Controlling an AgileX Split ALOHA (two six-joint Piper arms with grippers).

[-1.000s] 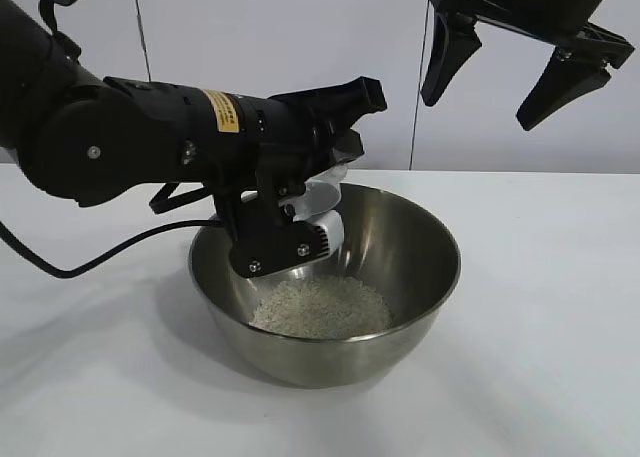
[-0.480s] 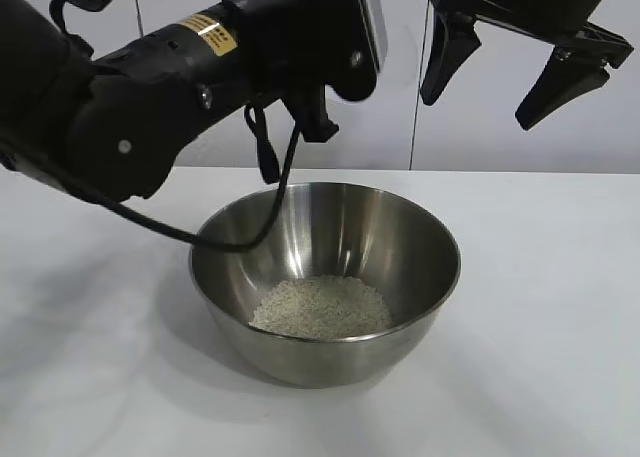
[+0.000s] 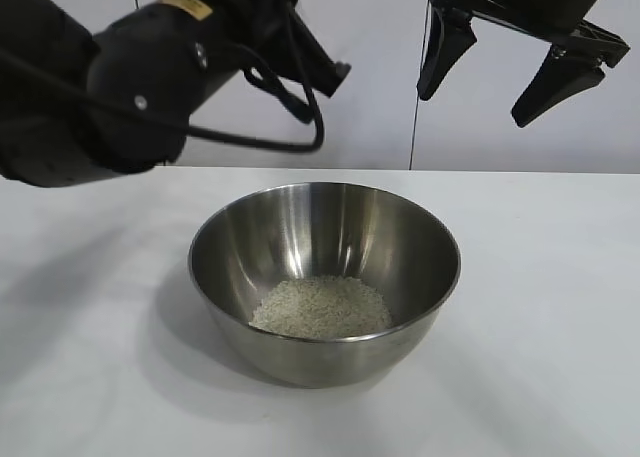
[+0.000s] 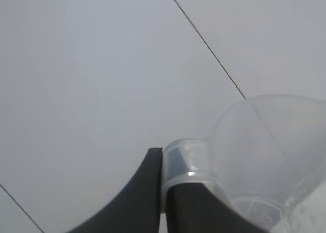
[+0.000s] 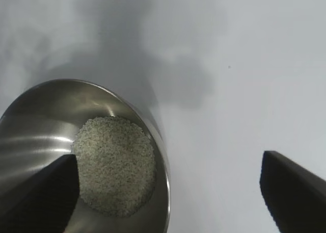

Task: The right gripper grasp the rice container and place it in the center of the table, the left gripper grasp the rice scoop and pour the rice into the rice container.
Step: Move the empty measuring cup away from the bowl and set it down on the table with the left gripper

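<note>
The rice container (image 3: 325, 239), a shiny steel bowl, stands on the white table (image 3: 560, 297) with a heap of rice (image 3: 320, 308) at its bottom. My left arm (image 3: 150, 67) is raised high behind and left of the bowl, and its claw runs out past the top edge there. In the left wrist view the left gripper (image 4: 162, 155) is shut on the handle of the clear rice scoop (image 4: 270, 151), which looks empty against the wall. The right gripper (image 3: 500, 72) hangs open high above the bowl's right side. Its wrist view shows the bowl (image 5: 30, 121) and rice (image 5: 114, 164) below.
A black cable (image 3: 260, 142) loops down from the left arm above the bowl's back rim. White wall panels stand behind the table. Bare tabletop (image 5: 244, 90) spreads to the bowl's right and front.
The left arm has lifted out of the bowl, swinging up and to the left with the scoop. The rice heap, the bowl and the right gripper have stayed put.
</note>
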